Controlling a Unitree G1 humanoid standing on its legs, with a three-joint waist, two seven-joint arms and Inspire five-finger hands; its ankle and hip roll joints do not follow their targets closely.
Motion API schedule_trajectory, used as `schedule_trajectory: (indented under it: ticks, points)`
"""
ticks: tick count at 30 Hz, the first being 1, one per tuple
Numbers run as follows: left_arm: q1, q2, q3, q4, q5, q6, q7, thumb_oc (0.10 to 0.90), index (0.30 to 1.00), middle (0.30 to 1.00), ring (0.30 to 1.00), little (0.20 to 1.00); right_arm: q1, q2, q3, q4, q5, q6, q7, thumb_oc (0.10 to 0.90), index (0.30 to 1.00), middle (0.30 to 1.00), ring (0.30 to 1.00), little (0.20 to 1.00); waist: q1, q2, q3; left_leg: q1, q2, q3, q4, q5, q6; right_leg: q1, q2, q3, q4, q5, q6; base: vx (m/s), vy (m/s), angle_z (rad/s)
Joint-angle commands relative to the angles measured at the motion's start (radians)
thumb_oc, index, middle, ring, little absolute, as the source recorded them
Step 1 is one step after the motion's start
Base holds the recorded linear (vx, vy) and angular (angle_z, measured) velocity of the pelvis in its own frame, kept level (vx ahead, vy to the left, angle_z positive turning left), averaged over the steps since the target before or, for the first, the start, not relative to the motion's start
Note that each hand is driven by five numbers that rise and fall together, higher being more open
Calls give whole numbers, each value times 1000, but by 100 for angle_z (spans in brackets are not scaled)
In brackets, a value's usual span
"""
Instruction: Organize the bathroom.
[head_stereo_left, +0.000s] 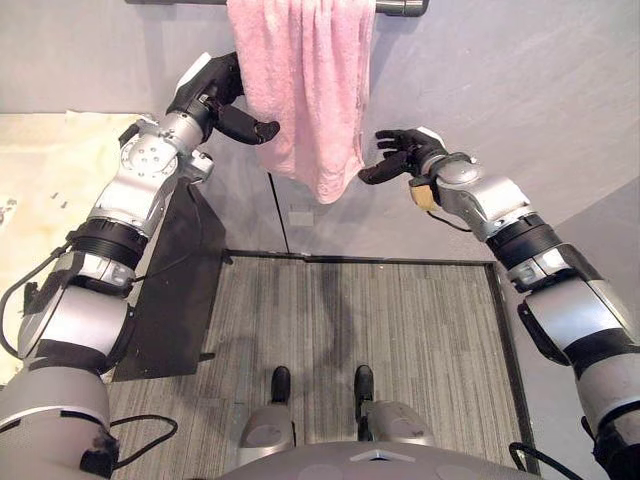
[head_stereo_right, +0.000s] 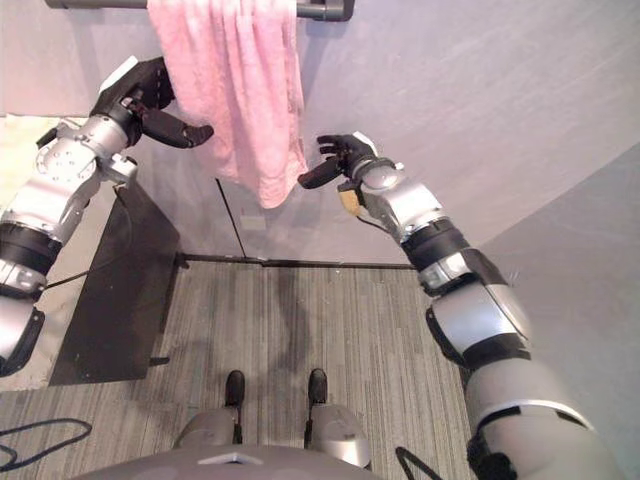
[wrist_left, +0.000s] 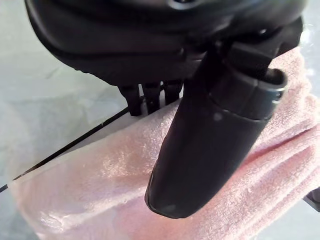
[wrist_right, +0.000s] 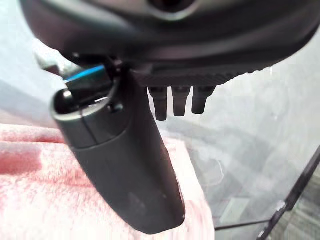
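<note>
A pink towel (head_stereo_left: 305, 90) hangs folded over a dark rail (head_stereo_left: 400, 7) on the grey wall. My left hand (head_stereo_left: 210, 90) is at the towel's left edge, its thumb (wrist_left: 210, 140) straight across the front of the cloth (wrist_left: 100, 185) and its fingers reaching behind the edge. My right hand (head_stereo_left: 405, 152) hovers open by the towel's lower right corner. Its thumb (wrist_right: 125, 165) points toward the cloth (wrist_right: 40, 190) and its fingers are relaxed, a little apart from the towel.
The black side of a table stands at the left. Grey striped flooring (head_stereo_left: 400, 330) with a dark border lies below the towel. A pale beige surface (head_stereo_left: 50, 170) shows at the far left.
</note>
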Motion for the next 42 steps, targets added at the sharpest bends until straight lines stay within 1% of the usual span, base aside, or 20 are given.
schedule_trajectory:
  ticks: [1,5,10,11,17,25,28,30,34,35,36,37,38,39,40,41,42]
  points:
    - [-131,-21,15,18,-14,-84,33,800,900,900,900,900,-178,8,2,20,12,-156,-79,800,900,900,900,900,33,-1,-113,-13,108,136,85,-22,-21,-42,-18,54,95,-128,14,18,-16,5]
    - [-118,-16,20,13,-9,-83,28,800,900,900,900,900,-189,14,-17,24,23,-201,-113,800,900,900,900,900,42,0,-114,-15,104,127,93,-26,-20,-41,-20,51,97,-128,15,6,-4,2]
    - [-83,-8,35,-7,2,-74,23,800,900,900,900,900,-196,6,-41,2,7,-234,-151,800,900,900,900,900,48,1,-114,-12,97,120,96,-31,-16,-35,-21,50,95,-127,15,16,13,2]
    - [-59,0,44,-17,5,-64,17,800,900,900,900,900,-194,-4,-53,-16,11,-256,-169,800,900,900,900,900,51,1,-116,-8,95,119,95,-33,-15,-31,-23,49,93,-126,16,32,29,2]
    - [31,7,90,-57,14,-47,6,800,900,900,900,900,-181,-22,-85,-91,29,-249,-169,800,900,900,900,900,54,-1,-121,-1,84,117,98,-43,-7,-29,-23,56,100,-130,17,8,11,0]
    - [96,3,122,-77,29,-34,1,800,900,900,900,900,-145,-19,-104,-124,57,-254,-174,800,900,900,900,900,56,-4,-128,11,82,119,91,-44,-2,-19,-22,56,96,-131,16,21,6,0]
    - [103,3,126,-78,34,-35,1,800,900,900,900,900,-142,-17,-106,-122,70,-254,-172,800,900,900,900,900,57,-4,-128,13,82,120,90,-44,-1,-18,-21,56,94,-131,15,0,0,0]
    - [111,4,126,-74,38,-38,5,800,900,900,900,900,-136,-13,-110,-114,105,-249,-164,800,900,900,900,900,57,-5,-127,13,83,122,92,-44,-1,-19,-19,57,98,-131,14,0,0,0]
    - [104,2,116,-60,37,-42,15,800,900,900,900,900,-137,-2,-106,-99,117,-265,-159,800,900,900,900,900,56,-8,-127,12,86,124,97,-44,-2,-19,-17,58,100,-132,13,0,0,0]
    - [104,1,115,-55,35,-47,14,800,900,900,900,900,-138,-2,-105,-96,121,-266,-154,739,808,808,808,808,56,-9,-127,13,86,124,96,-43,-3,-18,-16,58,99,-131,13,0,0,0]
    - [107,-1,115,-55,23,-48,14,800,900,900,900,900,-137,-2,-104,-92,131,-268,-147,599,599,599,599,599,56,-9,-128,14,88,124,96,-42,-3,-17,-16,58,99,-131,13,0,0,0]
    - [109,-3,117,-56,20,-46,16,800,900,900,900,900,-136,1,-104,-91,135,-266,-145,579,568,568,568,568,57,-9,-128,14,88,125,95,-42,-3,-18,-15,58,100,-132,12,0,0,0]
    - [109,-4,116,-54,19,-47,17,800,900,900,900,900,-136,2,-104,-91,136,-266,-144,544,516,516,516,516,57,-9,-128,14,89,125,95,-42,-3,-18,-15,58,100,-132,12,0,0,0]
    - [104,-10,113,-43,15,-55,9,800,900,900,900,900,-139,5,-101,-84,146,-265,-138,491,436,436,436,436,55,-8,-126,13,91,126,94,-40,-4,-21,-15,58,104,-134,12,0,0,0]
    - [103,-12,113,-45,18,-51,10,800,900,900,900,900,-139,5,-99,-83,150,-266,-136,400,300,300,300,300,55,-8,-125,11,92,126,94,-39,-4,-22,-14,59,105,-134,11,0,0,0]
    - [102,-13,112,-46,18,-46,9,800,900,900,900,900,-139,6,-98,-83,152,-266,-134,400,300,300,300,300,54,-7,-124,10,92,126,94,-38,-5,-23,-14,59,105,-134,11,0,0,0]
    - [85,-18,100,-39,-1,-40,14,400,300,300,300,300,-142,11,-91,-79,157,-265,-135,400,300,300,300,300,50,-7,-119,7,92,123,93,-35,-5,-27,-13,60,106,-134,10,-41,-10,0]
